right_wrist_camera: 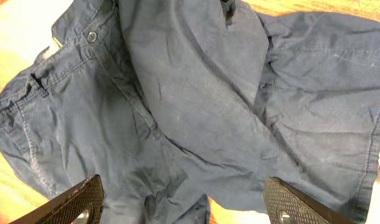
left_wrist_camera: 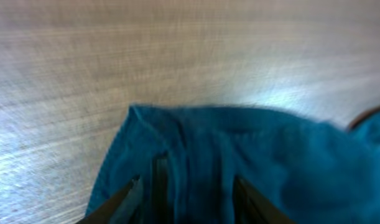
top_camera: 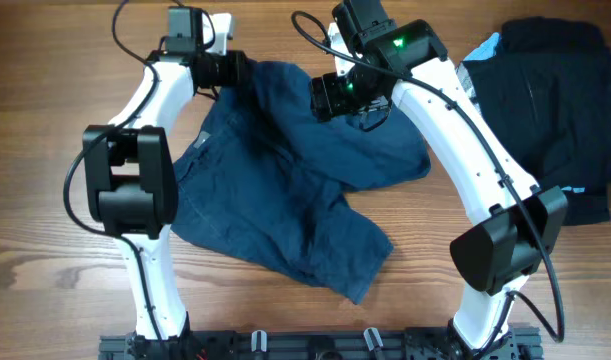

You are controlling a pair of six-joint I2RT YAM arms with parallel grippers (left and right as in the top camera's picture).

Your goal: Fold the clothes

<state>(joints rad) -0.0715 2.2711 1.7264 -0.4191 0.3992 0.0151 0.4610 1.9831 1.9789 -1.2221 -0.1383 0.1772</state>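
The clothes are navy-blue shorts [top_camera: 285,190] lying crumpled mid-table, with one part folded over toward the far side. My left gripper [top_camera: 233,72] is at their far left edge. In the left wrist view the blue cloth [left_wrist_camera: 270,162] bunches in upright folds between the fingers [left_wrist_camera: 132,190], so my left gripper [left_wrist_camera: 188,180] is closing on it. My right gripper [top_camera: 325,97] hovers over the folded part. In the right wrist view it [right_wrist_camera: 186,186] stands wide open above the shorts [right_wrist_camera: 196,93], with nothing between its pads; the waistband button [right_wrist_camera: 91,37] shows.
A larger black garment [top_camera: 550,90] with a pale blue lining corner [top_camera: 485,48] lies at the far right. Bare wooden table [top_camera: 45,200] surrounds the shorts. The arm bases and a rail [top_camera: 315,345] stand along the near edge.
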